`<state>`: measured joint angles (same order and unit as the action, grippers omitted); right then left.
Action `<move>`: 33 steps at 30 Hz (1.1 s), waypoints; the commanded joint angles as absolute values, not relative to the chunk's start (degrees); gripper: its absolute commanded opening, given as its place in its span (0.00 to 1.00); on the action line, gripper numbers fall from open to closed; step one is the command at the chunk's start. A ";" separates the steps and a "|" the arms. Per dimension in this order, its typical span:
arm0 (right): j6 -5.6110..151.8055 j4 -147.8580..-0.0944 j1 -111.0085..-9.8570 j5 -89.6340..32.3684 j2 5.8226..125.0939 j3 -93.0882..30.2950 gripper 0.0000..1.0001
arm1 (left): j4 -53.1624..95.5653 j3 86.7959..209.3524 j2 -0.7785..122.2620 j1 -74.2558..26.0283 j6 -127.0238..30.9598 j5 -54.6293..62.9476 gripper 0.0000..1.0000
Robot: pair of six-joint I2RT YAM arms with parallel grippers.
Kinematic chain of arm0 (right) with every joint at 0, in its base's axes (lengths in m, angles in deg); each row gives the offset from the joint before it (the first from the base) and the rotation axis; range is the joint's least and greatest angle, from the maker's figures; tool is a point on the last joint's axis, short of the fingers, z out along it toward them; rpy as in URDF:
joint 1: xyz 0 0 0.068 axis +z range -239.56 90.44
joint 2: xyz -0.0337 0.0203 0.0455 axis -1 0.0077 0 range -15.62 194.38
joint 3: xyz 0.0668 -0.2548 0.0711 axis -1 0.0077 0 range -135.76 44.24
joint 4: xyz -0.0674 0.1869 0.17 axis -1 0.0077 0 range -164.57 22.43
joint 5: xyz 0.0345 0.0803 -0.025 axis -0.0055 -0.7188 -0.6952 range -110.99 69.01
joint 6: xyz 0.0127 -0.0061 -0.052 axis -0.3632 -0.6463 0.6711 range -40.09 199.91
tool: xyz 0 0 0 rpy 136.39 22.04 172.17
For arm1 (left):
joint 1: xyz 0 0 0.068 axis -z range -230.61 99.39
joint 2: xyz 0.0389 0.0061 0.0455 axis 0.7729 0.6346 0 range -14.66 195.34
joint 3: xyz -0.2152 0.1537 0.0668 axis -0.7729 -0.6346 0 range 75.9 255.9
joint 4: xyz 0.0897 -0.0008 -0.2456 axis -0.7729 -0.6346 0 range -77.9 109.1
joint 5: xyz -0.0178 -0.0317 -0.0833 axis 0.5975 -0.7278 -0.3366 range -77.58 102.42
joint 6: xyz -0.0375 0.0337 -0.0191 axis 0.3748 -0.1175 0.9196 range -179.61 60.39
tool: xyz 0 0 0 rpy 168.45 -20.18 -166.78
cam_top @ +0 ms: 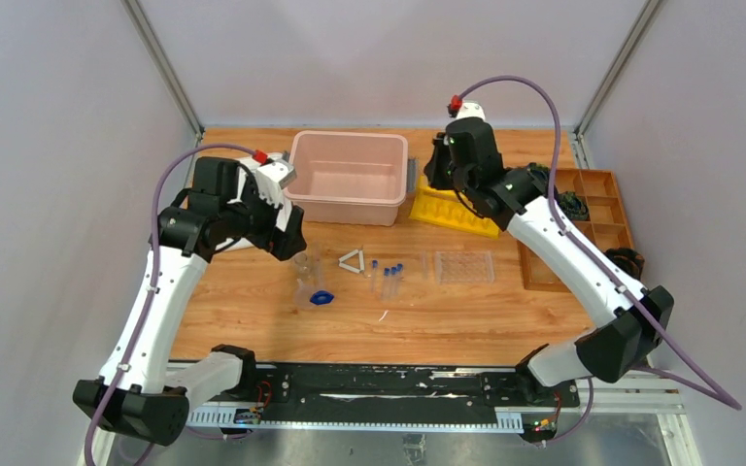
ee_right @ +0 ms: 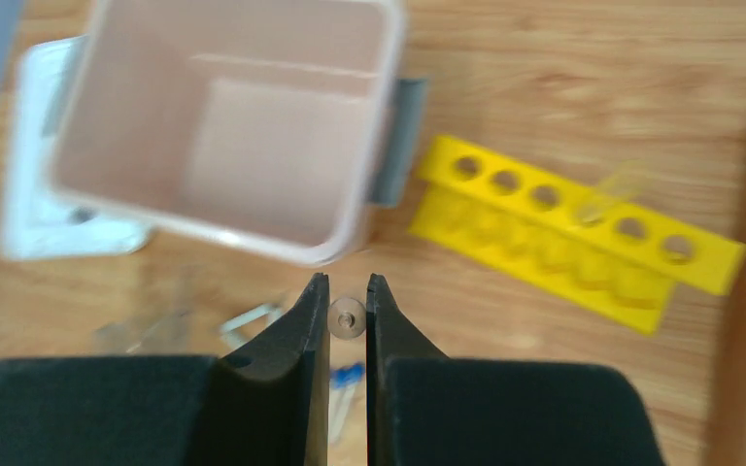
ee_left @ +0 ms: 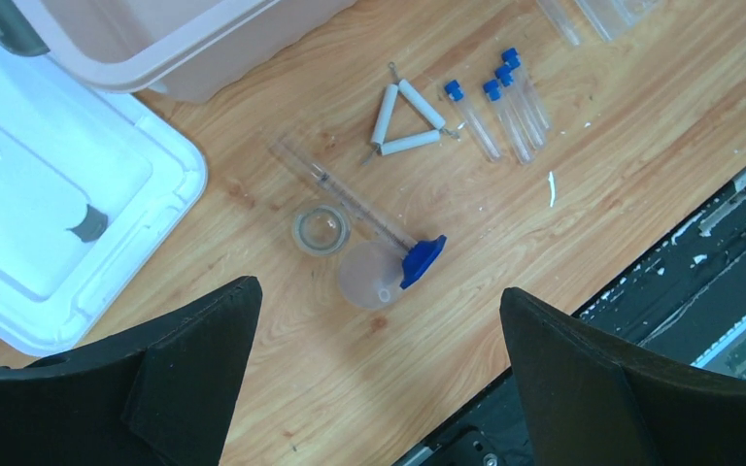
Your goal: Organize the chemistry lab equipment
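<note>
pink tub (ee_right: pixel 223 126) / yellow rack (ee_right: pixel 583 233): right jaws hover by the gap between them, pinching what looks like a clear tube (ee_right: pixel 348 318) end-on | risk: thin grip slips, tube misses rack hole | beakers (ee_left: pixel 321 230): left jaws spread wide above, holding nothing | blue-capped tubes (ee_left: pixel 510 112): loose on tabletop (ee_left: pixel 622 194), could roll

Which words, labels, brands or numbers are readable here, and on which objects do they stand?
None can be read.
The glass tube with the blue foot bears fine marks, too small to read.
The pink bin and yellow rack show no text.
</note>
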<state>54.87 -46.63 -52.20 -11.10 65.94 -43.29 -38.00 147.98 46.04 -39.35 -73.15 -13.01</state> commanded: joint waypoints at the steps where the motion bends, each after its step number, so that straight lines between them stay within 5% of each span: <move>1: 62.66 -51.25 -57.34 -0.70 66.57 -37.11 0.00 | -37.33 149.57 46.78 -39.45 -70.79 -10.42 1.00; 11: 68.84 -69.15 -58.48 4.05 71.82 -26.58 0.00 | -37.33 149.99 48.11 -39.45 -69.01 -8.79 1.00; 33: 71.47 -74.08 -58.58 6.70 80.19 -25.94 0.00 | -37.33 149.87 48.23 -39.45 -69.28 -9.37 1.00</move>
